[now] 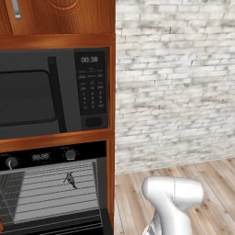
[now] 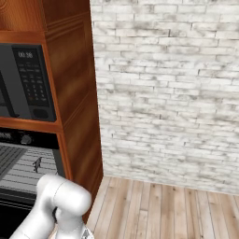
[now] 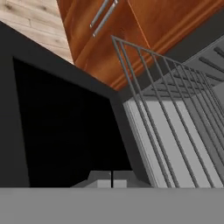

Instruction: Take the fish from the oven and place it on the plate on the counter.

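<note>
Inside the black oven (image 1: 55, 193), a small grey fish (image 1: 70, 180) lies on the rack.

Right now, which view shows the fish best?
The left base view: the fish sits small and dark on the oven rack. The right base view shows it smaller; in the hand view I cannot make it out.

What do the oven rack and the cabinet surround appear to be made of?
The grey wire oven rack looks like bare metal: thin parallel rods with a dull sheen. The reddish-brown cabinet surround looks like varnished wood, with visible grain and a slight gloss.
</note>
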